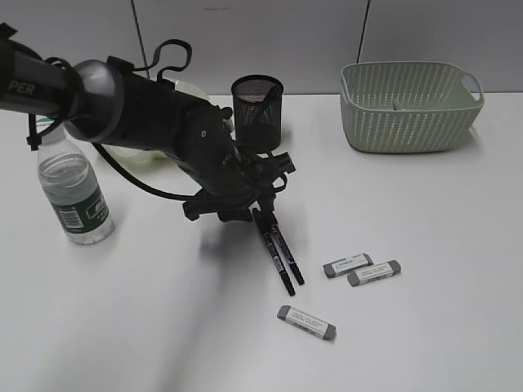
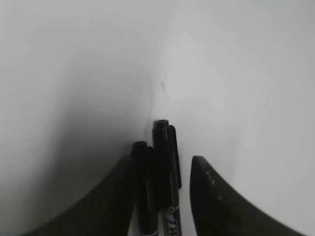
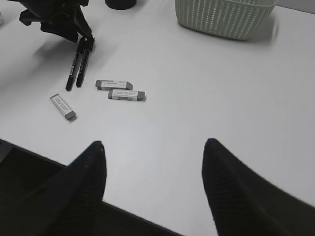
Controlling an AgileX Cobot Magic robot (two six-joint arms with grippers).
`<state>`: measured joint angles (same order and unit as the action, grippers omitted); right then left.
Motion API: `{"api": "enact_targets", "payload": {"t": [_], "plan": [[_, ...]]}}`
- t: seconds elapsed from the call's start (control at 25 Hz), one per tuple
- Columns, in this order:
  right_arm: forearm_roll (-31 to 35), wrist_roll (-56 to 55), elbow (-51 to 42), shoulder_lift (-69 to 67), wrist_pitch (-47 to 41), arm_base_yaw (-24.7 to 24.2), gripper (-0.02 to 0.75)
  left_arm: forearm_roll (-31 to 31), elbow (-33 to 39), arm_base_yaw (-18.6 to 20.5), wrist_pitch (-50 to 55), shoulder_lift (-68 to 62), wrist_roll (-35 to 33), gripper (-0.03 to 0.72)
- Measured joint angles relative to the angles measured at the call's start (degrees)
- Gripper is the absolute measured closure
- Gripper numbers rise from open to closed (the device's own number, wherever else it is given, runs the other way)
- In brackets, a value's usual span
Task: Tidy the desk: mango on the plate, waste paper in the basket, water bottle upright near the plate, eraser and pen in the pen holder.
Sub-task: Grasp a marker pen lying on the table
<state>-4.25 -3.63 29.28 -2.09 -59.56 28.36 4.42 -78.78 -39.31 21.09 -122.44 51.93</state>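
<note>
White desk (image 1: 425, 245), left hand (image 2: 162, 196) straddling pens (image 2: 162, 167)

Black pens (image 1: 278, 249), grey erasers (image 1: 347, 265), pale green woven-pattern basket (image 1: 409, 110), white desk (image 1: 425, 327)

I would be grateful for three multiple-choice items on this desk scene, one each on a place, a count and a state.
1. Where is the basket?
A. far right of the desk
B. beside the bottle
C. under the arm

2. How many erasers lie on the desk?
A. one
B. three
C. five

3. What is the left gripper doing?
A. holding the pen holder
B. straddling two black pens
C. hanging far above the desk

Answers:
1 A, it stands at the back right in the exterior view.
2 B, the erasers are a close pair plus one apart.
3 B, the left wrist view shows both pens between its fingers.
</note>
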Motion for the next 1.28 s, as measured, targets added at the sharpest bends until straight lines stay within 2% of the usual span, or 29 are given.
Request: {"api": "enact_targets", "payload": {"t": [0.48, 0.68, 0.8, 1.04, 1.28], "plan": [[0.0, -0.1, 0.0, 0.0, 0.0, 0.0, 0.248, 3.7, -0.1, -0.1, -2.3, -1.9, 0.0, 0.405], [0.0, -0.1, 0.0, 0.0, 0.0, 0.0, 0.249, 4.3, -0.3, -1.5, -5.8, -2.1, 0.0, 0.405], [0.0, -0.1, 0.0, 0.0, 0.0, 0.0, 0.249, 3.3, -0.6, -1.8, -2.9, -2.1, 0.0, 0.405], [0.0, -0.1, 0.0, 0.0, 0.0, 0.0, 0.249, -3.1, -0.7, -1.6, 3.1, -1.2, 0.0, 0.405], [0.0, -0.1, 0.0, 0.0, 0.0, 0.0, 0.249, -3.5, -1.0, -1.6, 2.1, -1.1, 0.0, 0.405]]}}
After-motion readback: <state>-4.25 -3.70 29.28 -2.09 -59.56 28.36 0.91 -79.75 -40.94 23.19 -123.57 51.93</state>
